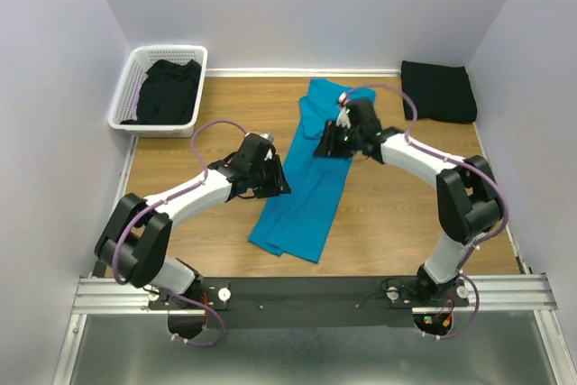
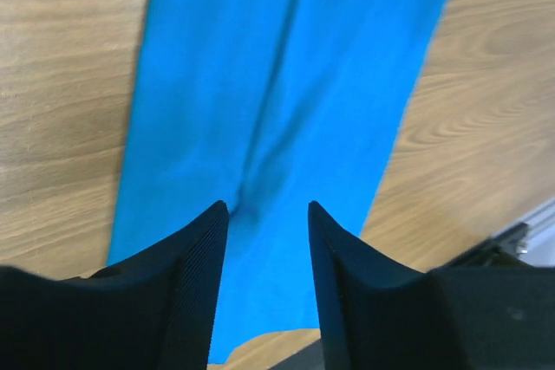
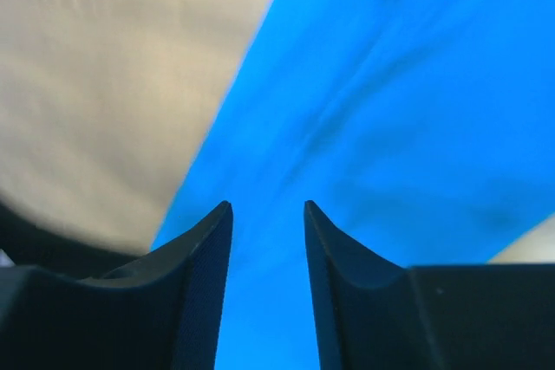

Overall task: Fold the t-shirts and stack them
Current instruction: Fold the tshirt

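The teal-blue t-shirt point(image 1: 306, 188) lies on the wooden table as a long narrow strip, running from the back centre toward the front. My left gripper point(image 1: 276, 178) hovers over the strip's left edge near the middle. In the left wrist view it point(image 2: 267, 207) is open above the blue cloth point(image 2: 277, 84), nothing between the fingers. My right gripper point(image 1: 330, 143) is over the strip's upper part. It point(image 3: 267, 205) is also open over the blue fabric point(image 3: 390, 110), gripping nothing. A folded black t-shirt point(image 1: 439, 90) lies at the back right. Another black t-shirt point(image 1: 168, 92) sits crumpled in the basket.
The white lattice basket point(image 1: 135, 60) stands at the back left corner against the wall. Walls close in the table on three sides. Bare wood point(image 1: 180, 146) shows to the left of the strip and bare wood point(image 1: 397, 205) to its right.
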